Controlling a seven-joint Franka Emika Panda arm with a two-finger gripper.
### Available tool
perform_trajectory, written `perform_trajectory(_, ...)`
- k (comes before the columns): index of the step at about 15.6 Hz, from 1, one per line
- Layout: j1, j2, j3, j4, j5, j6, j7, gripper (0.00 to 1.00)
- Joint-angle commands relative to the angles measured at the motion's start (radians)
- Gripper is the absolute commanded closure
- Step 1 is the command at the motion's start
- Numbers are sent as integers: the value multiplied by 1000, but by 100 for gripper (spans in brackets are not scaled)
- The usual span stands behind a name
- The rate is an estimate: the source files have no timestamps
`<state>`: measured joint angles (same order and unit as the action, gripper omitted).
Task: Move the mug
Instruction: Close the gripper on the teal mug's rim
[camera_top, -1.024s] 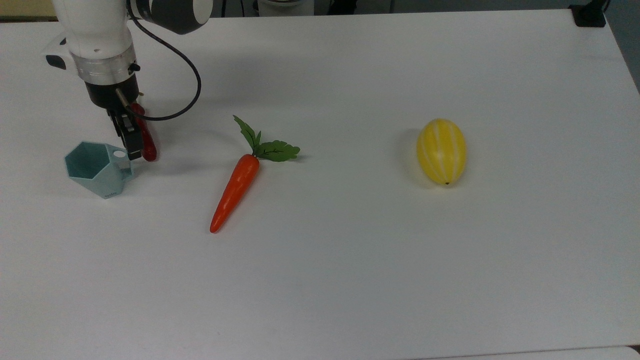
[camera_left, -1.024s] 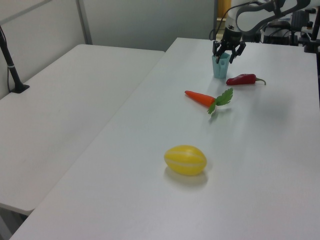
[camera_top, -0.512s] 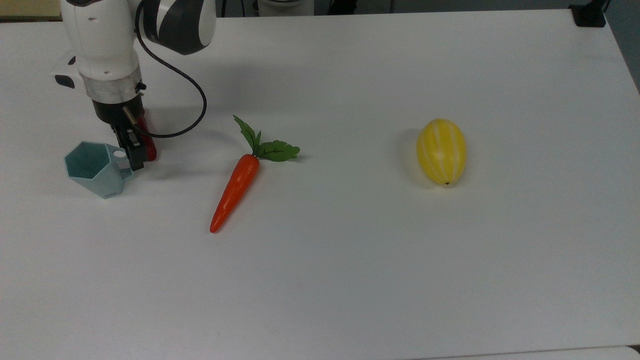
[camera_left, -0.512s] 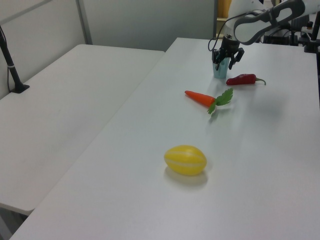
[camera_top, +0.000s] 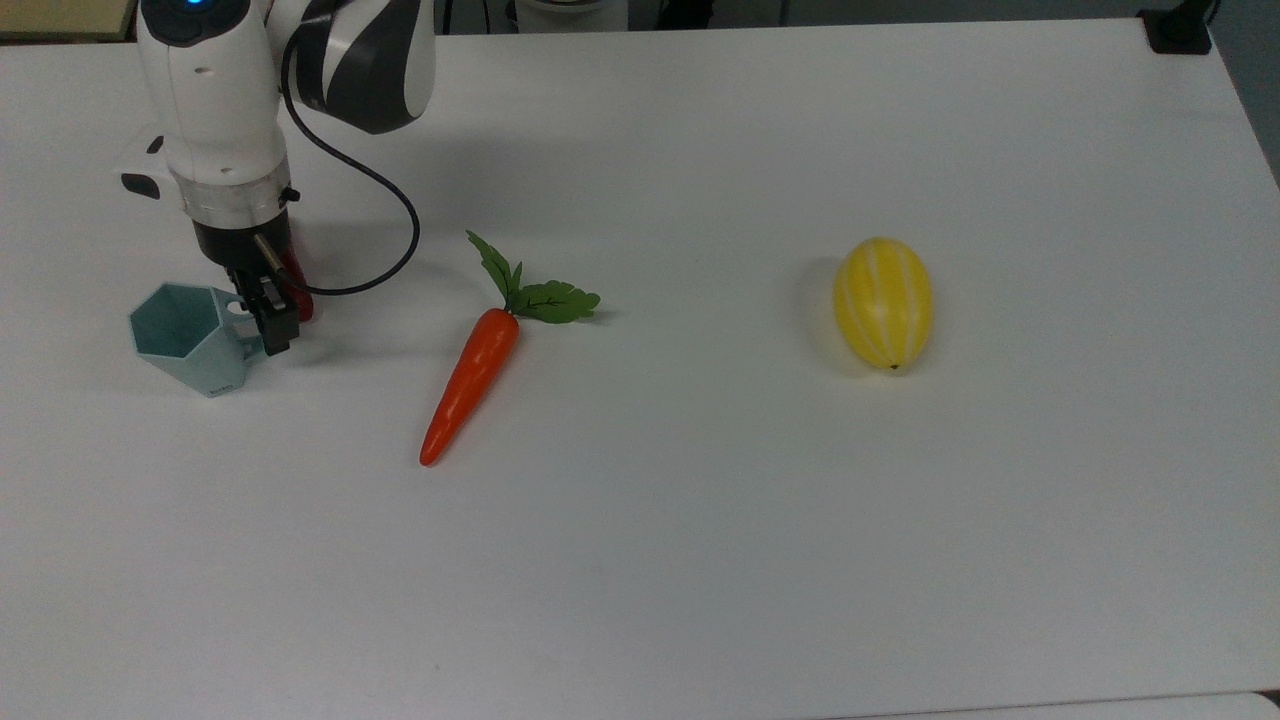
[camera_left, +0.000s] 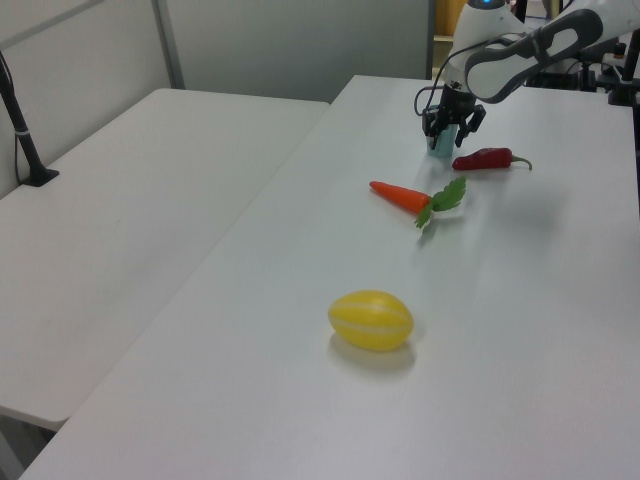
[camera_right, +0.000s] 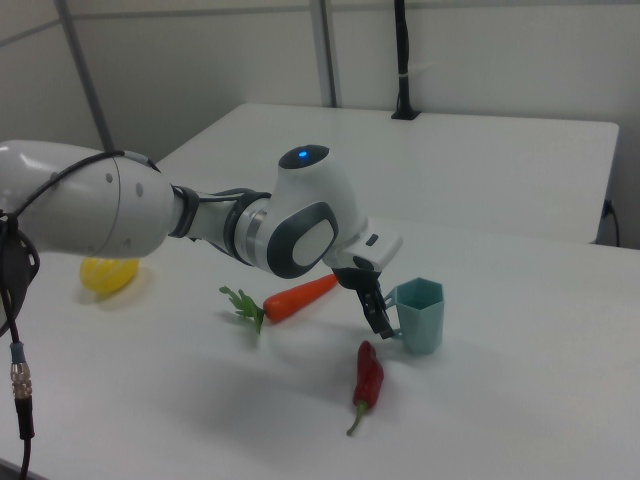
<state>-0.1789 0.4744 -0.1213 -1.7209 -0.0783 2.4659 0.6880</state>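
The pale teal hexagonal mug (camera_top: 185, 335) stands upright at the top view's left, its small handle (camera_top: 240, 312) pointing toward the top view's right. My gripper (camera_top: 266, 318) has come down right at that handle, fingers open and straddling it, with the dark fingertips low beside the mug's wall. In the right view the gripper (camera_right: 381, 316) sits against the left side of the mug (camera_right: 422, 316). From the left view, the gripper (camera_left: 449, 127) covers most of the mug (camera_left: 441, 146).
A red chili pepper (camera_right: 367, 380) lies just beside the gripper, partly hidden behind it in the top view. A carrot (camera_top: 470, 385) with green leaves lies mid-table. A yellow striped melon (camera_top: 883, 302) rests toward the top view's right. The table (camera_top: 700, 550) is white.
The arm has dropped lower and shifted slightly toward the top view's bottom right, bringing the fingers down at the mug's handle. The mug has not moved.
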Motion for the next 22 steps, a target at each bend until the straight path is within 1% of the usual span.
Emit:
perform_trajectory(1,12,-5,-17,-17,-28,39,24,44)
perform_trajectory(3,10,-3,-21,-17,-29,41,22,48)
perform_trajectory(4,12,-2,-21,-17,-31,42,22,53)
perform_trajectory(5,10,0,-21,-16,-37,44,22,59)
perform_trajectory(6,12,1,-21,-16,-40,47,22,69)
perform_trajectory(7,12,3,-21,-16,-41,47,22,77)
perform_trajectory(8,12,3,-23,-17,-47,47,22,83)
perform_trajectory(11,12,3,-21,-17,-52,47,22,95)
perform_trajectory(14,12,1,-23,-16,-54,47,21,98)
perform_trajectory(17,10,-11,-23,-16,-54,45,16,98)
perform_trajectory(18,10,-25,-23,-14,-54,44,16,98)
perform_trajectory(21,12,-107,-20,-14,-52,30,5,100)
perform_trajectory(22,13,-131,-12,-14,-52,19,4,100)
